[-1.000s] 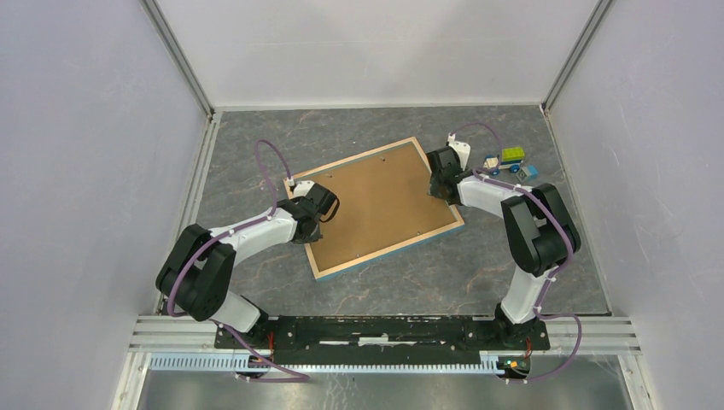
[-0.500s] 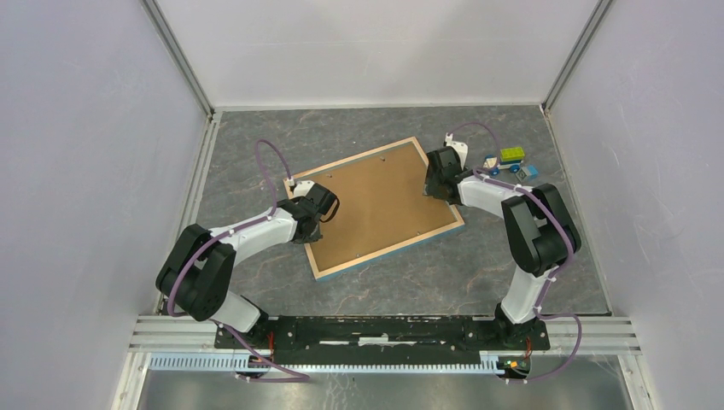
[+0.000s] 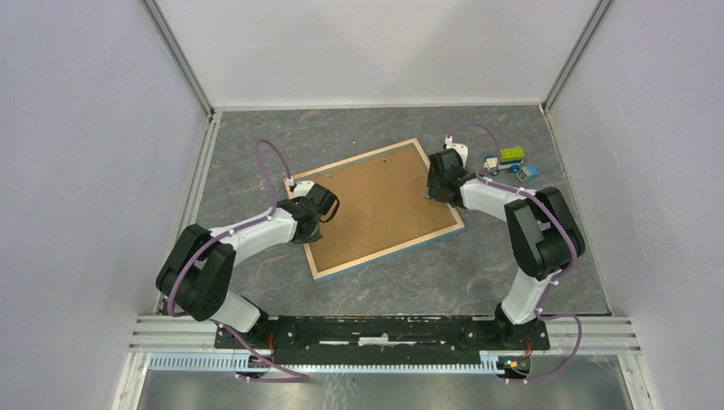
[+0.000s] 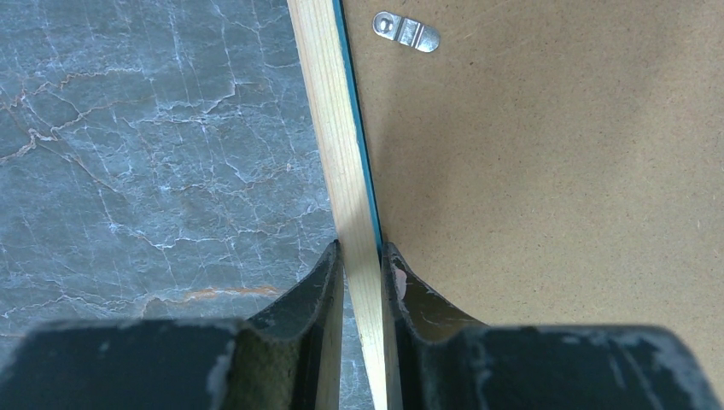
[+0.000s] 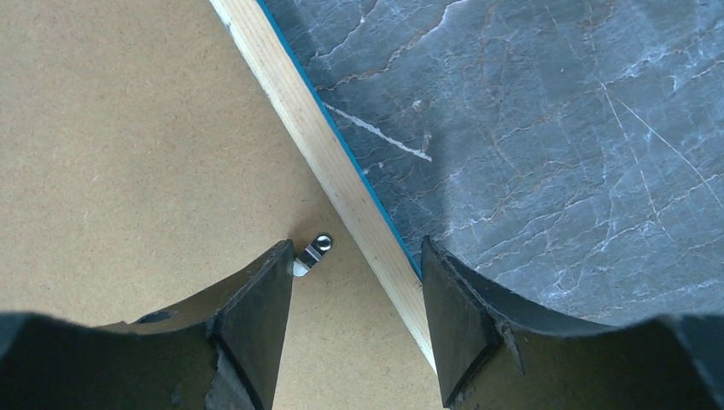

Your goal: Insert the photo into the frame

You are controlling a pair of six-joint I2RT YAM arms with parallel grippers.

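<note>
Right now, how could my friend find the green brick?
Go to the far right side of the table, beyond the frame. A few toy bricks sit there. The green brick is at the back; the others are blue or white.

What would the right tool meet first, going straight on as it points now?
Most likely the frame: its wood rim lies ahead between the right tool's open fingers, a metal clip beside it. Depth is unclear.
</note>
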